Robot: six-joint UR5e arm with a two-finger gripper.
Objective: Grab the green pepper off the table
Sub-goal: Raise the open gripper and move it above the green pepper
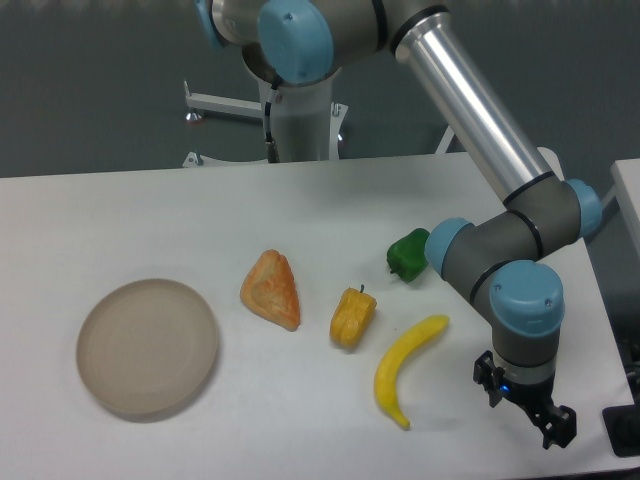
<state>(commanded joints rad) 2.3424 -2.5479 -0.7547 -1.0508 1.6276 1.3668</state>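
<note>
The green pepper (pixel 406 255) is small, glossy and dark green. It sits on the white table (pixel 120 215) right of centre, with its right side partly hidden behind the arm's grey wrist joint. My gripper (pixel 523 408) hangs low over the table near the front right corner, well in front of and to the right of the pepper. Its two black fingers stand apart with nothing between them.
A yellow banana (pixel 404 368) lies just left of the gripper. A yellow-orange pepper (pixel 352 317) and an orange wedge-shaped food piece (pixel 272 289) sit mid-table. A round beige plate (pixel 147 346) is at the front left. The table's right edge is near the gripper.
</note>
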